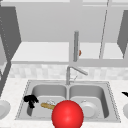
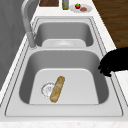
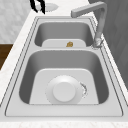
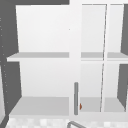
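The left hand [image 1: 30,100] hangs at the left edge of the sink [image 1: 25,90], its fingers curled down and holding nothing. The bread [image 2: 57,88] lies near it on the floor of the left bowl, over the drain. The right hand [image 1: 125,94] peeks in at the bench's right edge; I cannot tell how its fingers are. A white plate [image 3: 64,92] sits in the right bowl.

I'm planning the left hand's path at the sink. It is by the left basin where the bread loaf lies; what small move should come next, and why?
Probably lower the left robot hand toward the basin floor and inward to the bread loaf. The hand sits at the left basin's outer rim with fingers curled down, apart from the loaf, which lies flat beside the drain. Nothing stands between them.
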You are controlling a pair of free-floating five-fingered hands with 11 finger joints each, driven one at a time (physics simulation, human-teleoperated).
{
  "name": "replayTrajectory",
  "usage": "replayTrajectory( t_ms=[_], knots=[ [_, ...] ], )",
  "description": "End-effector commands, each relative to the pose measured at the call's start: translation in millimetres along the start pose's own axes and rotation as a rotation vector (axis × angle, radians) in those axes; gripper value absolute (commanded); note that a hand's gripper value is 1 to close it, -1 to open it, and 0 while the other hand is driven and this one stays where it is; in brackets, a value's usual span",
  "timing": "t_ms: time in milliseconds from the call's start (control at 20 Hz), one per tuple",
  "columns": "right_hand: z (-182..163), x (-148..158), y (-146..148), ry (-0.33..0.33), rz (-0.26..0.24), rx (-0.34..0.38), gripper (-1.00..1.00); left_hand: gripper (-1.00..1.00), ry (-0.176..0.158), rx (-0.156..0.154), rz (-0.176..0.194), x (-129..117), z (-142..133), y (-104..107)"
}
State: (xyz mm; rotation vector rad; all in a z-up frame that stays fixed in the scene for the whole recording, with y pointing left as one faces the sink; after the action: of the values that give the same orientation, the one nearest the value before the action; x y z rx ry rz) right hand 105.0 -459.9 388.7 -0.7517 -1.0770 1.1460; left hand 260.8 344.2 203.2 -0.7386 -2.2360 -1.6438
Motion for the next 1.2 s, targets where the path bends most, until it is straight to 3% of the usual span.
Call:
replayTrajectory(
  t_ms=[0,650,1150],
  knots=[
    [-2.8,19.1,10.6,0.031,0.109,0.006,-1.00,0.00,0.000,0.000,0.000,0.0,0.0,0.0],
    [-8.1,66.4,57.5,0.039,0.224,-0.005,-1.00,0.00,0.000,0.000,0.000,0.0,0.0,0.0],
    [6.0,100.7,86.9,-0.010,0.238,-0.007,-1.00,0.00,0.000,0.000,0.000,0.0,0.0,0.0]
  ],
)
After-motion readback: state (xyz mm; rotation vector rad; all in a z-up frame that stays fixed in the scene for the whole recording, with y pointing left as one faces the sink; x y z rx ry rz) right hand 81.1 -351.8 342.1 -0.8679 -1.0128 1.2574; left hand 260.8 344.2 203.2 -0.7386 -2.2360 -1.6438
